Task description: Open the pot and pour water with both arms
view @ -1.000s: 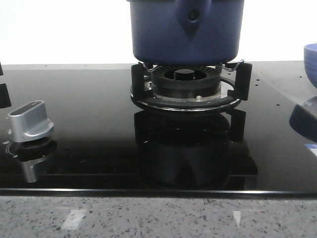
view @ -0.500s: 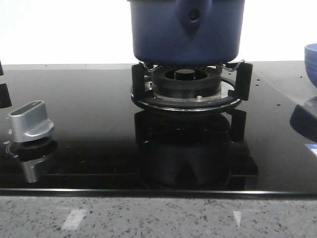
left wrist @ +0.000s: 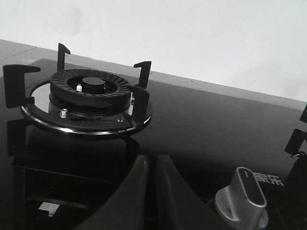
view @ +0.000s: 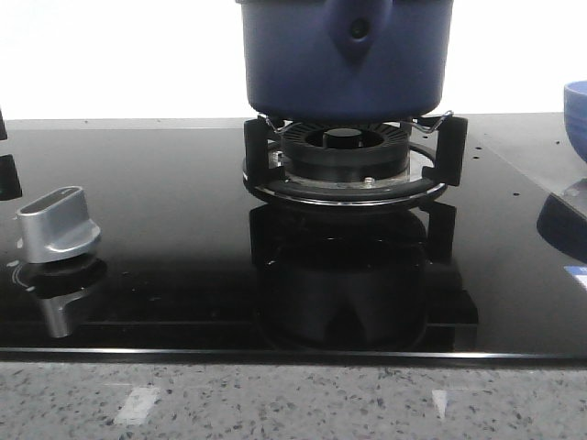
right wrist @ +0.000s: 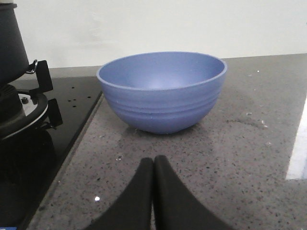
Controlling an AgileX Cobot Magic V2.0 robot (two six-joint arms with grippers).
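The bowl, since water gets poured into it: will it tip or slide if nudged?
The bowl looks rigid, with wide, low walls, so it probably won't tip easily. It narrows to a smaller base on the smooth stone counter, so a push would likely slide it. It appears empty, so it is probably light and shifts readily.

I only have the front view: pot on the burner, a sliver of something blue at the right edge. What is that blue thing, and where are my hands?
Observer: A bowl, upright on the grey counter beside the stove, empty.
Operator: Right hand?
Observer: The right hand faces that bowl, fingers closed together, holding nothing.
Operator: Left one?
Observer: The left hand is shut too, facing a second burner with nothing on it.
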